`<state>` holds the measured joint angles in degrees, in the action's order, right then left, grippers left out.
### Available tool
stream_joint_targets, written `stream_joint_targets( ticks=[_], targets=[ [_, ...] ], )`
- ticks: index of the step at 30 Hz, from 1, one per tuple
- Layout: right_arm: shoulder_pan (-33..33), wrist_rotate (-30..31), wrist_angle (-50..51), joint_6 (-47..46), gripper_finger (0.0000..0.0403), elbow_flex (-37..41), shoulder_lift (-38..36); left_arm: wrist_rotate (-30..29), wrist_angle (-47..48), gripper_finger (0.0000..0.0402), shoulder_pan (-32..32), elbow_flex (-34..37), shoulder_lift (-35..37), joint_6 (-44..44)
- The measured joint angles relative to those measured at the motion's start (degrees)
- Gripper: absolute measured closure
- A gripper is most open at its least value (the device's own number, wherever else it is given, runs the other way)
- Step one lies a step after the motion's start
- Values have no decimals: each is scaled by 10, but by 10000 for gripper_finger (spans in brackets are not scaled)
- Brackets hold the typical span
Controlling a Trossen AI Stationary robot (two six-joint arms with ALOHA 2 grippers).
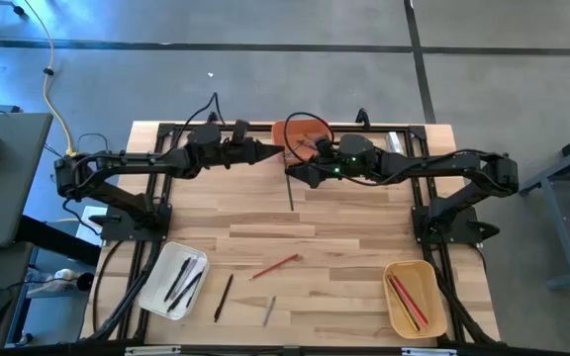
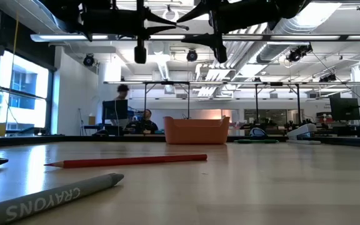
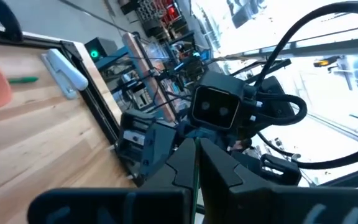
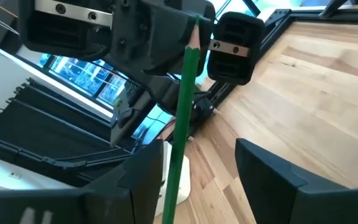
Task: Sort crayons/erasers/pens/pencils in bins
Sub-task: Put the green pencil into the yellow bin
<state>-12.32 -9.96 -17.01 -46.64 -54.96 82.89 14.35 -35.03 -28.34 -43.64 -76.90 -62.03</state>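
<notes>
The left gripper [image 3: 194, 146] is hovering above the table's far edge, just beside the orange bin [image 1: 290, 131], with its fingers pressed together on the pointed end of a green pencil [image 4: 182, 124]. The right gripper [image 4: 199, 146] is facing it from the other side. Its fingers are standing spread on either side of the pencil's shaft and do not seem to be touching it.

The pencil is hanging in the air between the two, clear of the wood. It is looking light, stiff and smooth, so a pinch at the tapered tip is likely letting it swing or slide. A hold across the middle of the shaft would probably be steadier.

A red pencil [image 2: 127, 161] and a grey crayon [image 2: 61, 195] are lying loose towards the near edge. The white bin [image 1: 174, 280] is sitting at the near left corner and the tan bin [image 1: 412, 297] at the near right, each holding a few sticks.
</notes>
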Motion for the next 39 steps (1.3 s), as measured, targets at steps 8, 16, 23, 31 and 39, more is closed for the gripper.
stream_joint_targets(
  ticks=[8,16,23,31,39],
  targets=[
    [0,0,-2,1,214,0,0,1,1,401,12,-33,-36,1],
    [1,-2,-4,6,312,0,0,0,0,401,11,-34,-41,7],
    [1,-3,-2,19,393,0,0,0,-2,393,11,-34,-40,13],
    [0,-10,17,47,396,-19,-1,29,-10,338,-9,-34,-19,67],
    [2,-10,205,107,395,-101,-2,37,-5,284,-29,-31,37,166]
  ],
)
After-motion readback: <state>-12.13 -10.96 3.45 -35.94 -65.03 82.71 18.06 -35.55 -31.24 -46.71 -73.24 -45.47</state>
